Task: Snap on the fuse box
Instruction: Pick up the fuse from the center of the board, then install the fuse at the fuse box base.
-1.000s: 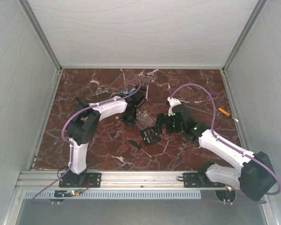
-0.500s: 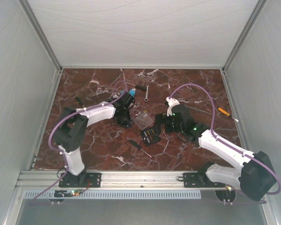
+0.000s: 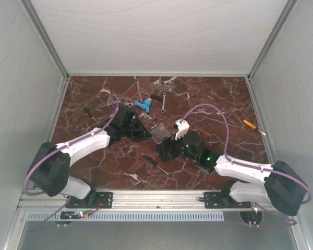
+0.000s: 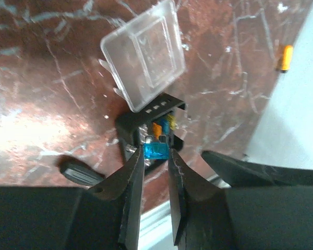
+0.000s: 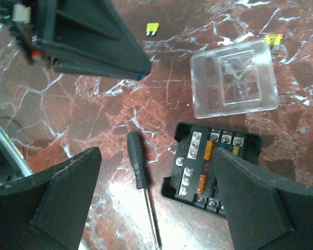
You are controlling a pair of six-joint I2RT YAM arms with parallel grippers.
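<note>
The black fuse box (image 5: 204, 162) lies open on the marble, with orange fuses in its slots. Its clear square lid (image 5: 233, 78) rests just beyond it, apart from it; the lid (image 3: 158, 132) shows from above too. My right gripper (image 5: 156, 203) hangs open and wide over the box's near-left side, and its right finger (image 5: 250, 198) covers part of the box. In the top view the right gripper (image 3: 166, 150) hides most of the box. My left gripper (image 4: 156, 156) is shut on a small blue fuse (image 4: 156, 151), left of the lid, short of the fuse box (image 4: 129, 125).
A black-handled screwdriver (image 5: 137, 159) lies left of the box, between my right fingers. Loose yellow fuses (image 5: 152, 28) sit on the marble. A blue plastic piece (image 3: 142, 105) and a wrench (image 3: 164, 102) lie farther back, an orange item (image 3: 249, 124) to the right.
My left arm swung up and to the left, its gripper now beside the lid. My right gripper moved left over the fuse box and its jaws narrowed a little.
</note>
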